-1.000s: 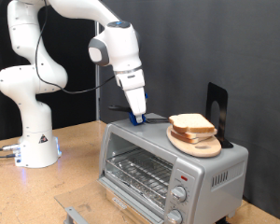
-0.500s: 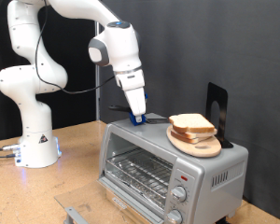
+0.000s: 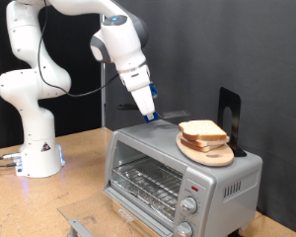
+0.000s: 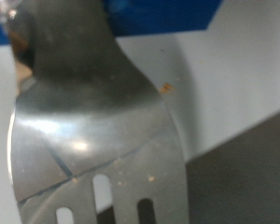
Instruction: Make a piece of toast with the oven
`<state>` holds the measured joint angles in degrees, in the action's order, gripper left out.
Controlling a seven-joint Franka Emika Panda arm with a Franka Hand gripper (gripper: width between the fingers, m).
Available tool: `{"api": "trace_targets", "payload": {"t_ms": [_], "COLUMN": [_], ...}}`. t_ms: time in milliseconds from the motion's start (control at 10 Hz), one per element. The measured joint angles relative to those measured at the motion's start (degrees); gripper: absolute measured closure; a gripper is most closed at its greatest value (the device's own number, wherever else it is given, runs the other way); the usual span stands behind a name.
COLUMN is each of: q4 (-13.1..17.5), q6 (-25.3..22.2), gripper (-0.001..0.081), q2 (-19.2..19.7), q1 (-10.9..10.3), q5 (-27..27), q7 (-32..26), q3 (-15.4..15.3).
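Hovering above the top of the oven [image 3: 178,168], the gripper [image 3: 150,115] with blue fingertips, clamped on what looks like a flat metal spatula [image 4: 89,131] that reaches toward the bread. Filling the wrist view almost wholly, that slotted steel blade, blurred and cut off at the frame's edges, so hard to name for certain. Lying past the tool's tip, toward the exterior view's right, the piece of toast [image 3: 202,130], uppermost on a stack over a second slice [image 3: 205,144] and a round wooden board [image 3: 209,154] on the oven's roof. Behind the stack, a dark upright plate [image 3: 228,111], partly hidden. Below the gripper, the open glass door with wire rack behind, two knobs and red light at its right. Underneath, a brown wooden table [image 3: 79,163]; behind, black backdrop.
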<state>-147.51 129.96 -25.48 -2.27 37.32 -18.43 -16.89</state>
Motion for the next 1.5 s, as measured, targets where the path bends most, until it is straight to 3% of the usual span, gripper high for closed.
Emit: {"api": "trace_targets", "payload": {"t_ms": [200, 400, 600, 700, 900, 1200, 1500], "q4": [2.4, 1.0, -2.3, -4.0, -7.1, -9.4, -9.2], "q6": [-10.6, -4.2, 5.9, 7.5, 7.2, 2.3, 0.3], "gripper": [0.0355, 0.0355, 0.0355, 0.0355, 0.0355, 0.0355, 0.0355], "q2": [-2.1, -2.1, -4.3, -6.1, -9.7, -12.8, -12.2], "q1": [0.8, 0.6, 0.2, 0.4, 2.4, 8.4, 8.7], "q5": [-3.3, 0.3, 10.2, 12.5, 12.1, 6.0, 5.7], "q7": [0.5, 0.4, -0.8, -1.0, 0.9, 5.4, 6.9], "q3": [1.8, 1.3, 1.7, 2.7, 4.8, 5.8, 5.8]}}
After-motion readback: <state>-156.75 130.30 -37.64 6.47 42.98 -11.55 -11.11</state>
